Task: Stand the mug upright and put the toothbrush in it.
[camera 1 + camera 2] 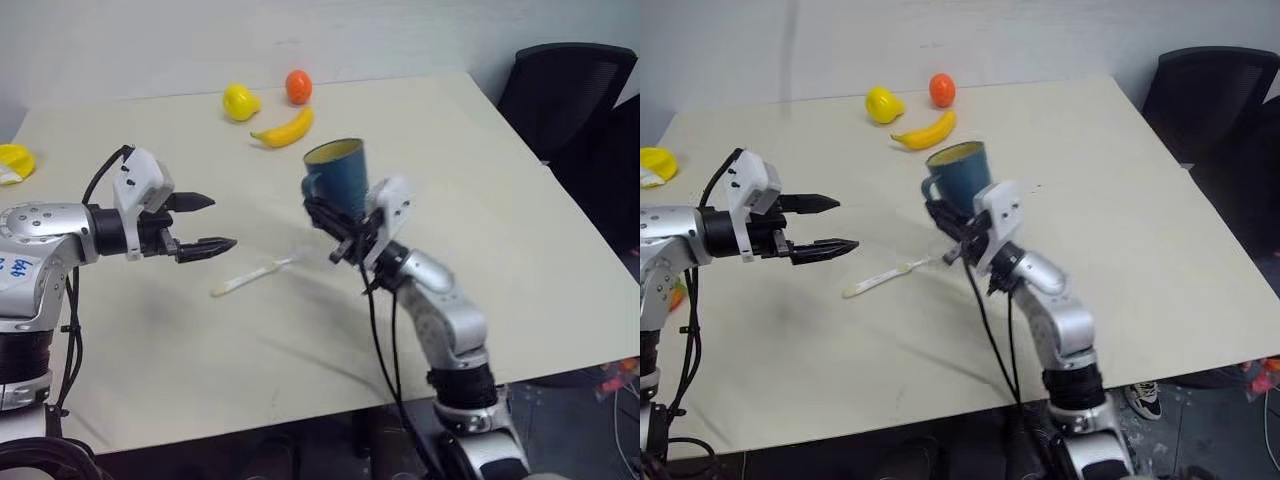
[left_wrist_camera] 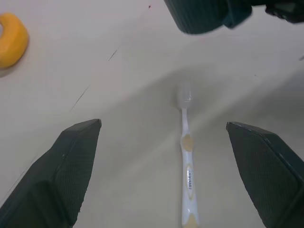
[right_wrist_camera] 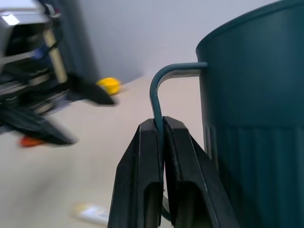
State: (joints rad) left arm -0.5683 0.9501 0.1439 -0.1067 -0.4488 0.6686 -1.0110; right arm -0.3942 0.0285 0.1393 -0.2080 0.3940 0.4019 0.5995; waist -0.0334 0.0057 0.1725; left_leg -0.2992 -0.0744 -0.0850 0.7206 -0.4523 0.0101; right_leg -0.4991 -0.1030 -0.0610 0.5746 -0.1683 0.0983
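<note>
Over the middle of the worktop (image 1: 520, 250) the right tool (image 1: 322, 220) has the mug (image 1: 338, 175) up in the air, mouth facing up so the yellow inside shows. From the right wrist view it's pretty clear how it's holding it: both black fingers (image 3: 142, 190) are pinched tight on the thin blue loop handle (image 3: 159, 95), with the teal body of the mug sitting right beside them. So that tool is clamped on the handle, not around the cup itself.

Left tool (image 1: 205, 222) hangs above the worktop off to the left, fingers spread wide with nothing between them, pointing roughly toward the mug. Looking down its wrist view, the toothbrush (image 2: 188, 171) lies flat on the worktop in the gap between the two spread fingers, bristle head pointing toward the mug's base, which floats above and beyond it.

In the head view the toothbrush (image 1: 255, 275) lies between the two tools, a bit below and to the left of the lifted mug, not touched by anything.

Farther back there's a banana (image 1: 285, 130), a yellow fruit (image 1: 240, 102) and an orange fruit (image 1: 298, 87) grouped near each other, well apart from the action. Another yellow thing (image 1: 14, 162) sits at the far left edge. Black chair (image 1: 570, 90) off past the right side.
</note>
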